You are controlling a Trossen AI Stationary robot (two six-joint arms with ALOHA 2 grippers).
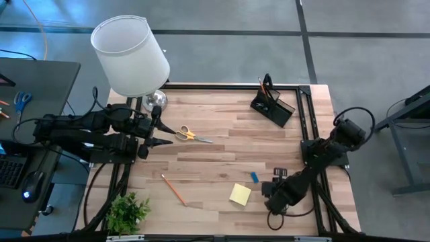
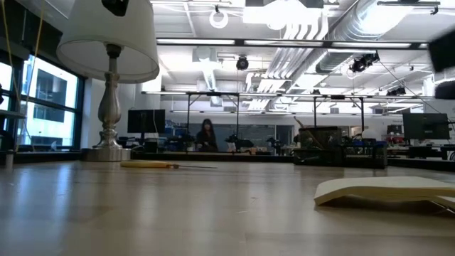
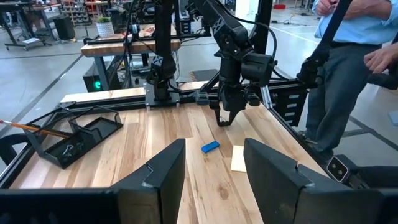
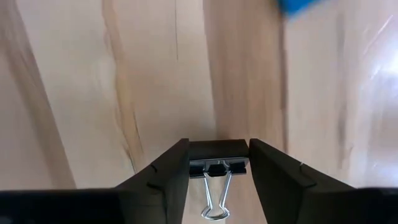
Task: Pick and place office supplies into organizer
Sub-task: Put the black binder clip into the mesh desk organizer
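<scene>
With pens already standing in the organizer (image 1: 274, 105) at the table's far edge, the right end effector (image 4: 219, 163) pinches a black binder clip (image 4: 217, 158) near the right edge, while scissors (image 1: 190, 134), pencil (image 1: 173, 189), sticky pad (image 1: 240, 194) and eraser (image 1: 254, 177) remain, and the left end effector (image 3: 214, 171) waits spread at the left edge.

In the right wrist view the blue eraser (image 4: 297, 6) is blurred and cut off at the frame's upper right edge; the low view crops the lamp shade (image 2: 106, 39) at the top.
</scene>
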